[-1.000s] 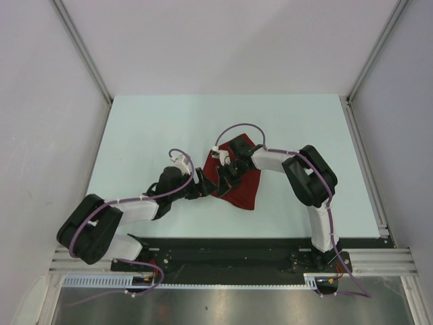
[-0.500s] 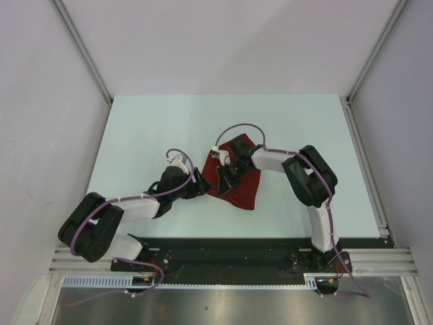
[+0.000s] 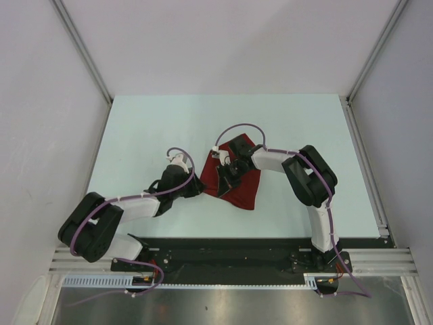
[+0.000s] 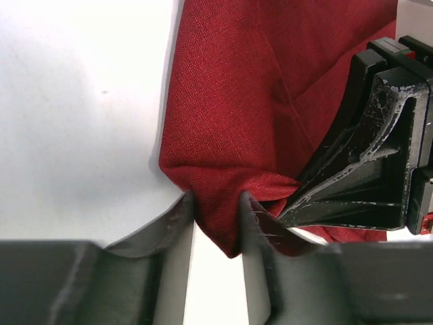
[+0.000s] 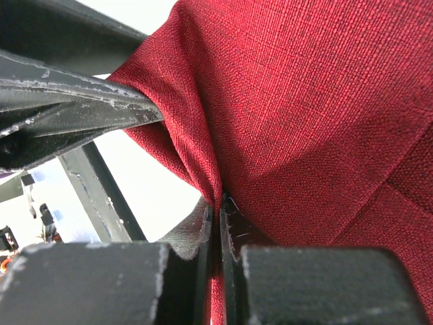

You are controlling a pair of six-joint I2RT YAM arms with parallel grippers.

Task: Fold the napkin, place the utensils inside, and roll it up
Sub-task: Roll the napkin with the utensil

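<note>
The dark red napkin (image 3: 238, 184) lies crumpled at the table's middle. My left gripper (image 3: 201, 188) is at its left corner. In the left wrist view that corner of the napkin (image 4: 230, 101) is bunched between the fingers, so the left gripper (image 4: 218, 206) is closing on it. Just to the right, my right gripper (image 3: 222, 179) pinches a raised fold. The right wrist view shows the right gripper (image 5: 218, 210) shut tight on the napkin (image 5: 318, 115). The other arm's fingers (image 4: 365, 169) nearly touch mine. The utensils are out of view.
The pale green table (image 3: 149, 128) has grey walls to the left, right and back. A black rail (image 3: 230, 254) runs along the near edge behind both arm bases. The left arm's fingers (image 5: 67, 101) cross the upper left of the right wrist view.
My left gripper has come down a little onto the napkin's left corner and its jaws have nearly closed from wide open onto the cloth. The right gripper has kept its pinch and place.
</note>
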